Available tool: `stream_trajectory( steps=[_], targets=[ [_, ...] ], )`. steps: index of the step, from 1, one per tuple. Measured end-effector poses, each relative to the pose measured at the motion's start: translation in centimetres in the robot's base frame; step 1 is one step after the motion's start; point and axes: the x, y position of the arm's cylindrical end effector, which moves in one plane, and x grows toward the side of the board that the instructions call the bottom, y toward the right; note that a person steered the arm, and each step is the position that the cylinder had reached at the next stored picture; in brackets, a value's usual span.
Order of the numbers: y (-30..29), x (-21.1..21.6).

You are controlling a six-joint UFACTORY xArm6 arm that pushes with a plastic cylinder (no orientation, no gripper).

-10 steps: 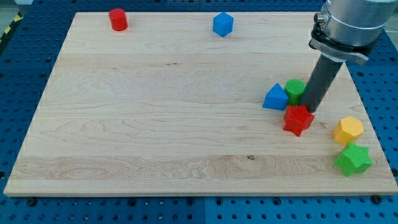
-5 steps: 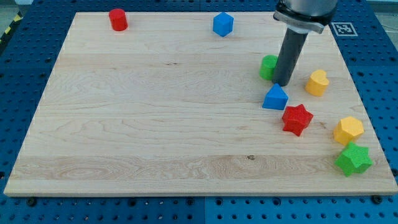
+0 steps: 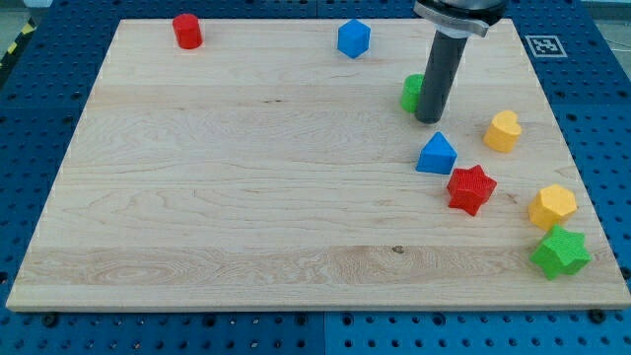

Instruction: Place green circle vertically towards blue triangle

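The green circle (image 3: 411, 93) sits on the wooden board right of centre, near the view's top, half hidden behind my rod. My tip (image 3: 428, 120) touches its lower right side. The blue triangle (image 3: 436, 155) lies just below my tip, a short gap apart from the green circle. A red star (image 3: 470, 189) touches the triangle's lower right.
A yellow heart-like block (image 3: 503, 130) lies right of my tip. A yellow hexagon (image 3: 551, 206) and a green star (image 3: 560, 252) sit at the lower right. A blue hexagon (image 3: 353, 38) and a red cylinder (image 3: 186, 31) sit near the board's top edge (image 3: 276, 20).
My tip has moved up and left, pushing the green circle away from the blue triangle toward the view's top left. The yellow heart has come into sight.
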Motion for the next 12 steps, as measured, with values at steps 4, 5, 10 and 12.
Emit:
stream_trajectory(
  steps=[4, 5, 10, 12],
  targets=[
    [0.5, -2.3],
    [1.9, -3.6],
    [-1.8, -5.6],
    [-3.4, -5.6]
  ],
)
